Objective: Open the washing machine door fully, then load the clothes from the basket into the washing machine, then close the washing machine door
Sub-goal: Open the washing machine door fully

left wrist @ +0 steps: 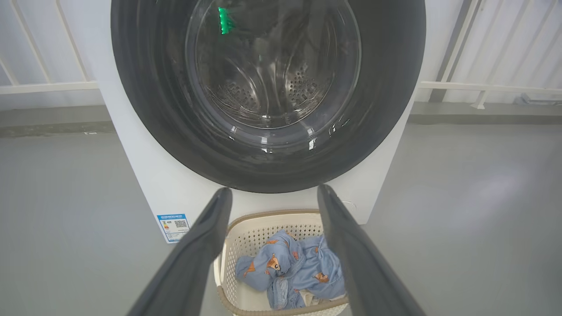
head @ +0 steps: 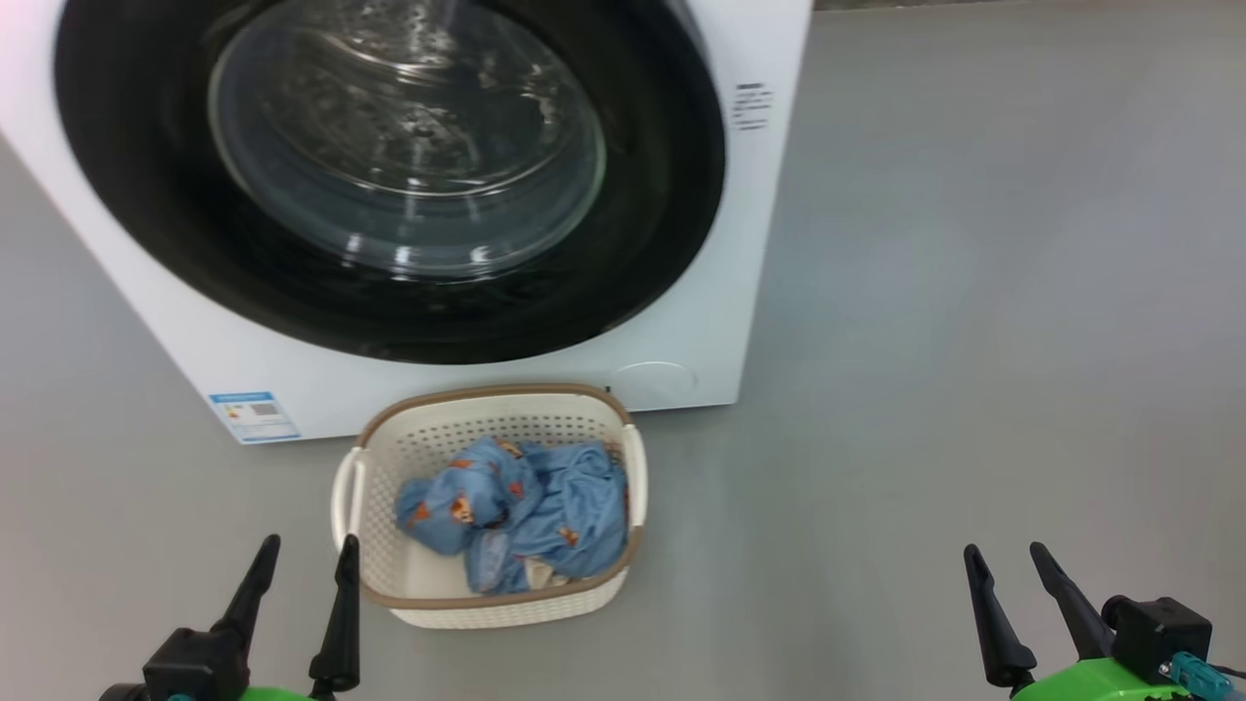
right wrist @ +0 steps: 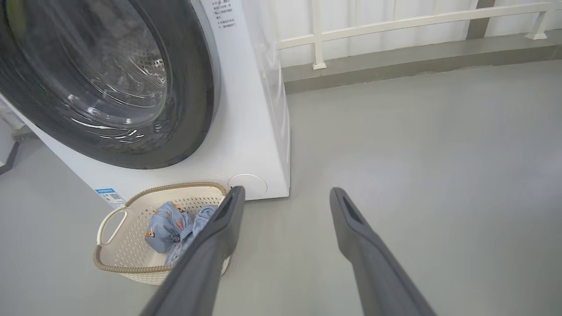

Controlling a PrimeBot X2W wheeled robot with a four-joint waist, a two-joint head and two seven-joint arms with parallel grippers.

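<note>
The white washing machine [head: 467, 375] stands ahead with its round black washing machine door [head: 642, 243] slightly ajar, its right side standing off the front, the steel drum visible through the glass. On the floor right before it sits the cream basket [head: 389, 487] holding the light blue clothes [head: 545, 506] with orange bears. My left gripper [head: 307, 547] is open at the lower left, just left of the basket's near corner. My right gripper [head: 1003, 553] is open at the lower right, well clear of the basket. The door [left wrist: 175, 131], basket [left wrist: 246, 237] and clothes [left wrist: 303, 267] lie beyond my left fingers [left wrist: 202, 237].
Bare grey floor [head: 973, 341] spreads to the right of the machine. A white railing [right wrist: 395, 24] and a raised kerb [right wrist: 395, 66] run behind it. A blue label sticker [head: 255, 416] sits low on the machine's front.
</note>
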